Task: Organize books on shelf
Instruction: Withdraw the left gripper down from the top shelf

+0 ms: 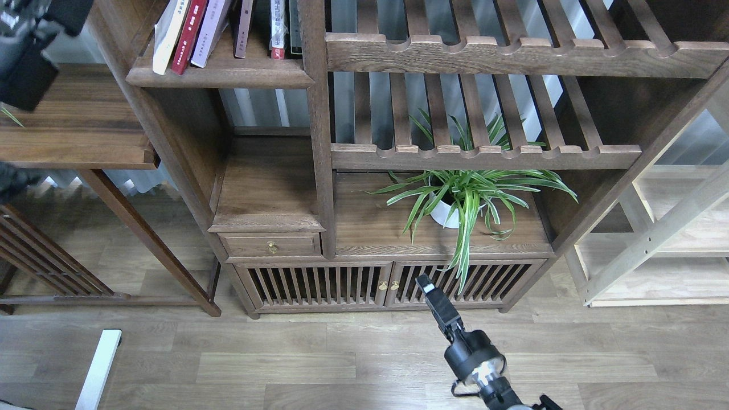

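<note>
The books (pixel 196 31) were seen leaning on the shelf (pixel 222 75) at eleven o'clock. The right tool (pixel 424 280), at six o'clock, was seen end-on; its opening could not be told. The left tool's (pixel 25 54) state could not be told either.

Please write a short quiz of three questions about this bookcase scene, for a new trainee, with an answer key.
1. True or false: the books lean to one side on the shelf at the upper left of the bookcase.
2. Where does the potted plant stand? A) on the floor; B) on the flat board under the lower slatted rack; C) on the side table.
3. Fill in: the right gripper is seen in front of the slatted cabinet ____.

Key: 1. true. 2. B. 3. doors. The right gripper holds nothing that can be seen. At the far left only a dark part of the left arm shows.
</note>
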Controlling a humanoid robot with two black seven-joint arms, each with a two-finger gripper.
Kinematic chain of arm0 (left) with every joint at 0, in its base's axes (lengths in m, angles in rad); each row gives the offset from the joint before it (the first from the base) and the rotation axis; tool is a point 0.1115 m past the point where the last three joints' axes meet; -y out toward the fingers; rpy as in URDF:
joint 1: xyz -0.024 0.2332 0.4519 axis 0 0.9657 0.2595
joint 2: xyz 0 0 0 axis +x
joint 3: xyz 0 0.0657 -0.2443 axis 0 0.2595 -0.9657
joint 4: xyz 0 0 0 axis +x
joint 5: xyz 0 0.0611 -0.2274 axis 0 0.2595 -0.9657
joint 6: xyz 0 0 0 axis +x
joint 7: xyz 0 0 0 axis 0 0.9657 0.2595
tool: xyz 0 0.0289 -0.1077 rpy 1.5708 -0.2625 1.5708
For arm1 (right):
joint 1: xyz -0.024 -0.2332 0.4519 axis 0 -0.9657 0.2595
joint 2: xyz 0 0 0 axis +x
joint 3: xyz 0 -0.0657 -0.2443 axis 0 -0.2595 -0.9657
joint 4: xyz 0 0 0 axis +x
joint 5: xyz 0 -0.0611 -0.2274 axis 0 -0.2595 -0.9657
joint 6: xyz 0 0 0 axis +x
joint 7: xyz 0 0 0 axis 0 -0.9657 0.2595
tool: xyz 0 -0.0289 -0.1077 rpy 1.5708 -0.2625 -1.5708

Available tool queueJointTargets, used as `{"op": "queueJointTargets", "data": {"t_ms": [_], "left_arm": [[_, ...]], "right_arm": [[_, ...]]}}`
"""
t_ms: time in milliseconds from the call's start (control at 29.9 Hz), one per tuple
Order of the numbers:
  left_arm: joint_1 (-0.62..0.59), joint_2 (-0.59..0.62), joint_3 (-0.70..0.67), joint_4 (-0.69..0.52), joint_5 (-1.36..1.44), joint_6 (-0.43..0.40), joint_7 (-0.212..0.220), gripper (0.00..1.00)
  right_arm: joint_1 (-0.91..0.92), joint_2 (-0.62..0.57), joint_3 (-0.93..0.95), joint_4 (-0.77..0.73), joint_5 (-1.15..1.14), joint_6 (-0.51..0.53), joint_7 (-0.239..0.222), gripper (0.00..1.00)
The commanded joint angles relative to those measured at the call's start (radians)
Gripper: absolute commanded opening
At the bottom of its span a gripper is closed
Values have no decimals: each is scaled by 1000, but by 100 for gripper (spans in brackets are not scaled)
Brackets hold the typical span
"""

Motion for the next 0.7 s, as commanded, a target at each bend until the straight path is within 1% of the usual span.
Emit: {"op": "queueJointTargets", "data": {"t_ms": [0, 134, 234, 301, 401, 468, 535, 668], "left_arm": [[101, -6, -15, -1, -44, -4, -1, 36], [197, -37, 3, 14, -122, -4, 16, 36], [254, -66, 20, 23, -175, -4, 66, 36], [309, -94, 37, 28, -187, -4, 94, 39], [340, -115, 67, 71, -189, -4, 125, 39], [340, -129, 100, 97, -189, -4, 128, 41], [339, -143, 133, 109, -189, -4, 129, 45], [317, -166, 160, 140, -190, -4, 129, 48]], "right_arm": [[5, 0, -6, 74, -1, -51, -2, 99], [42, 0, -16, 109, -2, -78, -2, 99], [86, 0, -16, 121, -2, -110, -2, 99], [114, 0, -14, 134, -2, -135, -2, 99], [146, 0, -3, 140, -1, -150, -2, 99], [159, 0, 0, 140, -1, -161, -2, 99], [168, 0, 3, 152, -1, -164, -2, 99], [191, 0, 4, 193, -1, -178, -2, 99]]}}
